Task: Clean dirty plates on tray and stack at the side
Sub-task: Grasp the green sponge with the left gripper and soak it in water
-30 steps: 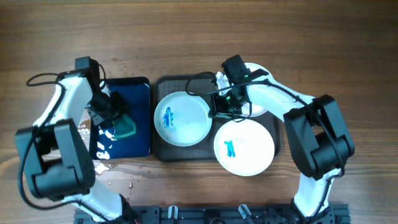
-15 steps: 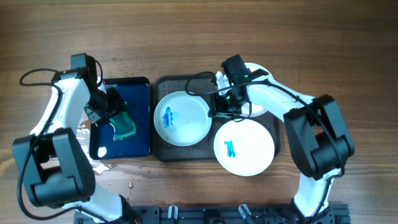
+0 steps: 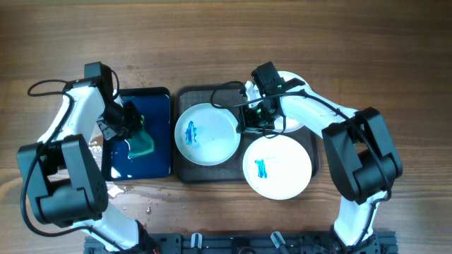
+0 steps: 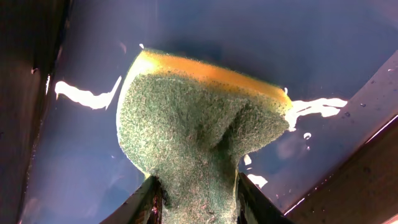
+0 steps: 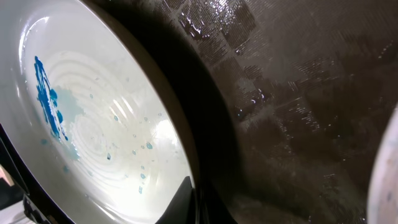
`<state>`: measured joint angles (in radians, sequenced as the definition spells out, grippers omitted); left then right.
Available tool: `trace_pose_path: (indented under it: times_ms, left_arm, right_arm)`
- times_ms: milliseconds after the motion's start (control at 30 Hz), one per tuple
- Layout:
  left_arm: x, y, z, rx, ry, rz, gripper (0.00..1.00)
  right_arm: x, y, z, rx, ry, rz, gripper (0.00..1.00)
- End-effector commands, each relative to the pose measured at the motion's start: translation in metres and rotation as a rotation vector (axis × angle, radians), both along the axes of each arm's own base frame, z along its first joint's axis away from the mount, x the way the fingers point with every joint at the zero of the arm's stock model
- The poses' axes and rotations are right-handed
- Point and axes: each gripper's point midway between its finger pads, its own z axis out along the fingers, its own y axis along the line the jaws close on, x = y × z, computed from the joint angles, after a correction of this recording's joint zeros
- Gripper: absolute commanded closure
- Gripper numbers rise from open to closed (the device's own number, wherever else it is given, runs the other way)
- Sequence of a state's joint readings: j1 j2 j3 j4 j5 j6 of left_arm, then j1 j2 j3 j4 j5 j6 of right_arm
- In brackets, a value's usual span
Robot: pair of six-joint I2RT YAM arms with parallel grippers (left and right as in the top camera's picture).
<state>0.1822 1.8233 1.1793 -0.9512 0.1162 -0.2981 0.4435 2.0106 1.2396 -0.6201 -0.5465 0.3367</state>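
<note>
the left pincer (image 4: 196, 200) is closed tight on a green-and-yellow sponge (image 4: 199, 118), wetting it in the small blue tray (image 3: 159, 161). the right pincer (image 3: 253, 121) looks shut on the rim of a dirty plate (image 3: 212, 137) in the grey tray (image 3: 182, 171). the next move likely calls for carrying the sponge across to scrub that plate's blue-stained middle.

This looks like a robotics lab bench, not anyone's kitchen. A left arm (image 3: 70, 120) and a right arm (image 3: 311, 106), white and black, rise from a black rail (image 3: 233, 243) at the edge of a wood-grain table (image 3: 212, 35), with a cable (image 3: 42, 89) looping off one. The dishes look staged: white plates (image 3: 219, 137) with blue smears sit on a dark grey tray (image 3: 205, 173), and a sponge (image 3: 143, 144) is in a wet blue tray (image 3: 159, 113).
</note>
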Motion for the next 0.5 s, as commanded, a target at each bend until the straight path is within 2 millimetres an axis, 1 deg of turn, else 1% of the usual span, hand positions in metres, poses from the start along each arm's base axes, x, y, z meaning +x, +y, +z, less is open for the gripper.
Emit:
trace_pose_path:
  times_ms: [0, 67, 133, 167, 367, 467]
  left_arm:
    - [0.009, 0.0, 0.0, 0.012, -0.019, -0.012, 0.66]
    - [0.011, -0.003, -0.002, 0.013, -0.025, -0.02, 0.65]
    - [0.012, -0.006, -0.004, 0.013, -0.023, -0.028, 0.74]
    - [0.013, -0.009, -0.005, 0.009, -0.025, -0.035, 0.96]
    - [0.015, -0.013, -0.004, 0.003, -0.031, -0.046, 0.96]
    - [0.017, -0.026, -0.002, -0.073, -0.045, -0.049, 0.96]
  right_arm:
    - [-0.001, 0.003, -0.003, 0.008, 0.016, 0.001, 0.96]
    - [-0.001, 0.003, -0.003, 0.007, 0.018, 0.0, 0.96]
    - [-0.001, 0.003, -0.004, 0.007, 0.017, 0.001, 0.96]
    - [-0.002, 0.002, -0.004, 0.006, 0.02, 0.001, 0.96]
    - [-0.003, 0.002, -0.004, 0.003, 0.026, 0.001, 0.96]
    - [-0.004, 0.001, -0.004, 0.001, 0.03, 0.001, 0.96]
